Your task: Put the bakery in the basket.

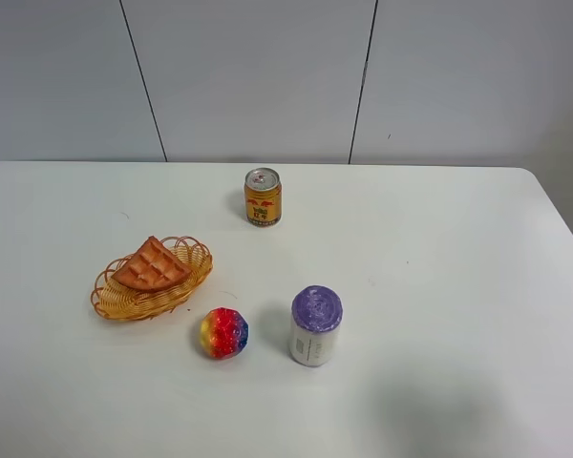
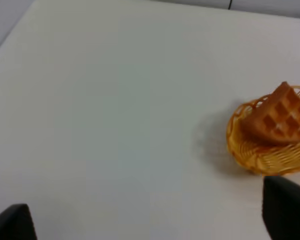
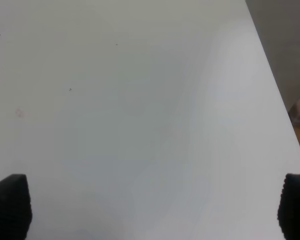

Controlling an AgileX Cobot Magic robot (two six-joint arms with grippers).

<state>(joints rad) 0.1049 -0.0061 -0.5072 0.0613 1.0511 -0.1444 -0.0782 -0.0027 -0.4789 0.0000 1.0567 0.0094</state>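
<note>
White table (image 1: 439,239) looked pretty much sorted by then: the bakery (image 1: 152,265) sat inside the basket (image 1: 108,303) at left, both the left gripper (image 2: 150,222) and right gripper (image 3: 152,207) hung wide open and empty, so nothing looked left to do.

No arm is seen in the exterior high view. The left gripper (image 2: 149,222) is held above the surface, its two dark fingertips (image 2: 12,223) spread wide apart with nothing between them. The right gripper (image 3: 152,207) is likewise held aloft, its fingertips (image 3: 9,205) parted widely and nothing gripped.
</note>
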